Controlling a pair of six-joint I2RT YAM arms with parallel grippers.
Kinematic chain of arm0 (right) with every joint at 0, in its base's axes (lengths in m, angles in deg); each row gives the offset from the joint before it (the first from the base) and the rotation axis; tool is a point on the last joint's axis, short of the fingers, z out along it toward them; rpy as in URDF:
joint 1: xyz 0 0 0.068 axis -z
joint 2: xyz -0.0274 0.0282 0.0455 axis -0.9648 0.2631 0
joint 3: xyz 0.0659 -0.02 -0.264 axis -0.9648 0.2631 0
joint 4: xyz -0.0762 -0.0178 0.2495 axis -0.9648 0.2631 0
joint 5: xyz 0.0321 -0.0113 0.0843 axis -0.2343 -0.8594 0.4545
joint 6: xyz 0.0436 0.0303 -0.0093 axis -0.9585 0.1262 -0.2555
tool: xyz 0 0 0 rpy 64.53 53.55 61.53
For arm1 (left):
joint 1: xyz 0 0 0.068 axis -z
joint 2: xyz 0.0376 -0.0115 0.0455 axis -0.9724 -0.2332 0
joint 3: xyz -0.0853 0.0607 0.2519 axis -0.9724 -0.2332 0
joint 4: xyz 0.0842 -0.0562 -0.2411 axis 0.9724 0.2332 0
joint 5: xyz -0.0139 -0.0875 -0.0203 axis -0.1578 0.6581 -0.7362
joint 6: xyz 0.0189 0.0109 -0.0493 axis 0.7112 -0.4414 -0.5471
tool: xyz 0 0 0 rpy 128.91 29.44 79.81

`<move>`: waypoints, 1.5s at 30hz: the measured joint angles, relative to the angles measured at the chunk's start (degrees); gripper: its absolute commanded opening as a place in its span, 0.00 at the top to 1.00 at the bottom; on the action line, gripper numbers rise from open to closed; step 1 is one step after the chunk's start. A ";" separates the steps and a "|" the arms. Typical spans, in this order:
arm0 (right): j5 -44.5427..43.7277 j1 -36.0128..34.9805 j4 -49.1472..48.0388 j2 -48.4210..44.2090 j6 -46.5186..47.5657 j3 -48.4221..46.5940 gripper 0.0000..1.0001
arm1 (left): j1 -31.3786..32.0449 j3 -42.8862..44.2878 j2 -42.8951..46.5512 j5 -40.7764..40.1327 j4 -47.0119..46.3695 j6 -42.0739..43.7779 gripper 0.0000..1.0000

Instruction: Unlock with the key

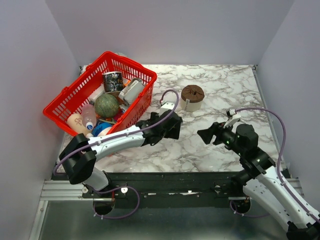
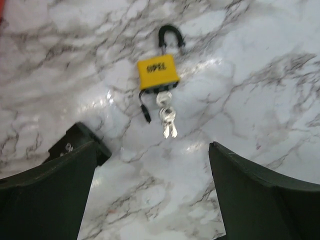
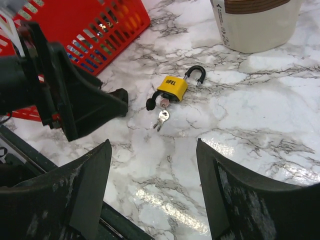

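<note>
A yellow padlock [image 2: 158, 71] with a black shackle lies flat on the marble table, also in the right wrist view [image 3: 173, 86]. At its lower end lies the key [image 2: 145, 114] with a black head, also in the right wrist view [image 3: 150, 103], beside silvery spare keys [image 2: 167, 122] on a small ring. I cannot tell whether the key sits in the keyhole. My left gripper [image 2: 152, 150] is open and empty, short of the lock. My right gripper [image 3: 153, 145] is open and empty, facing the lock from the other side. In the top view the lock is hidden by the left gripper [image 1: 176, 126].
A red basket [image 1: 65, 107] with several objects stands at the back left, its corner in the right wrist view [image 3: 100, 30]. A white roll with a brown top [image 1: 192, 97] stands behind the grippers. The left gripper's finger [image 3: 95, 102] lies close to the lock's left.
</note>
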 measured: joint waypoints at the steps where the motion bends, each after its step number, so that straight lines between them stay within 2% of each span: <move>1: 0.37 0.00 -0.39 0.55 -0.02 0.09 0.25 | 0.17 -1.90 0.76 0.02 0.68 -1.53 0.01; 9: 3.15 0.00 -2.89 2.82 -0.57 0.55 0.25 | 0.44 -20.87 7.74 5.46 0.70 -13.68 0.01; 17: 4.66 0.00 -3.91 2.99 -1.36 0.55 0.25 | -4.59 -24.79 7.02 10.58 -9.07 -16.31 0.01; 22: 4.70 0.00 -3.98 2.51 -1.38 0.57 0.25 | -8.13 -21.79 3.04 8.87 -10.58 -13.46 0.01; 32: 4.70 0.00 -3.80 1.55 -1.36 0.61 0.25 | -11.87 -6.91 -10.47 1.66 -5.25 -2.89 0.01; 37: 4.70 0.00 -3.78 1.16 -1.33 1.05 0.25 | -11.87 -5.46 -11.41 0.87 -4.39 -0.37 0.01; 45: 4.70 0.00 -3.76 1.40 -1.31 1.07 0.25 | -11.87 -5.03 -12.50 -0.22 -1.22 -0.66 0.11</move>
